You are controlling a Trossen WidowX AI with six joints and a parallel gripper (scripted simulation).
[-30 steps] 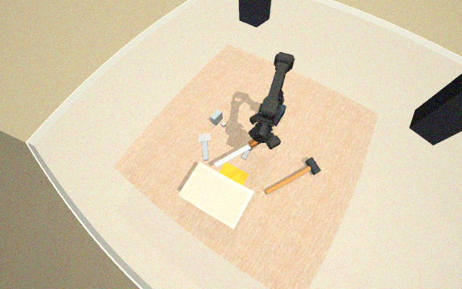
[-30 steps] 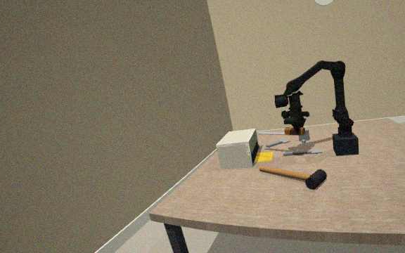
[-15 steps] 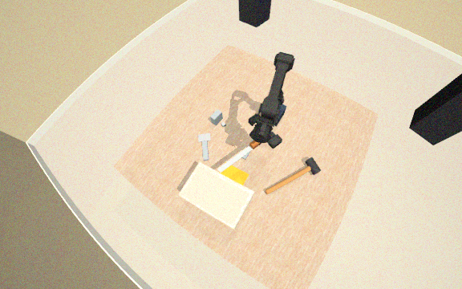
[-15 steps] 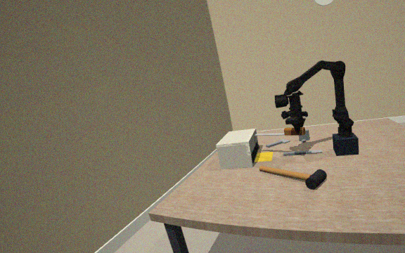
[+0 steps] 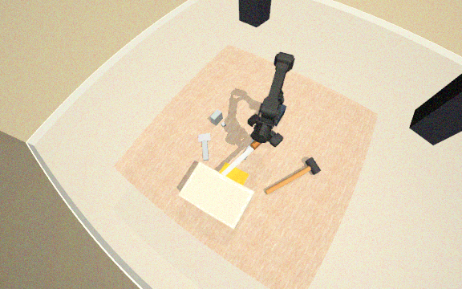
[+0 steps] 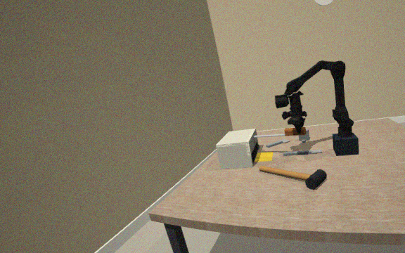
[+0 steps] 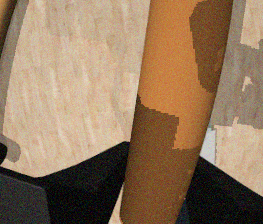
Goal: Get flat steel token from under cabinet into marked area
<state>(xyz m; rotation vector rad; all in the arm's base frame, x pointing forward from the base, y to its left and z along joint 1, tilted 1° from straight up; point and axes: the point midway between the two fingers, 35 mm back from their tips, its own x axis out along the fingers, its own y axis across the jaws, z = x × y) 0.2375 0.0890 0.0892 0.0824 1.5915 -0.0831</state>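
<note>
My gripper (image 5: 259, 141) (image 6: 299, 131) (image 7: 157, 154) is shut on the orange-brown handle of a long tool with a pale, straight blade (image 5: 241, 158) (image 6: 271, 135). The tool is held roughly level above the table, its shadow apart from it. Its far end reaches over the yellow marked area (image 5: 240, 177) (image 6: 266, 157) to near the front top edge of the white cabinet (image 5: 216, 194) (image 6: 235, 155). In the wrist view only the handle (image 7: 182, 65) shows. The cabinet's dark front opening shows in the exterior view. The steel token is not visible in any view.
A hammer (image 5: 289, 179) (image 6: 283, 173) lies to one side of the marked area. A grey T-shaped tool (image 5: 205, 149) (image 6: 275, 144) lies on the other side. A grey block (image 5: 215, 118) stands farther back. Another thin grey tool (image 6: 290, 154) lies beneath the held one.
</note>
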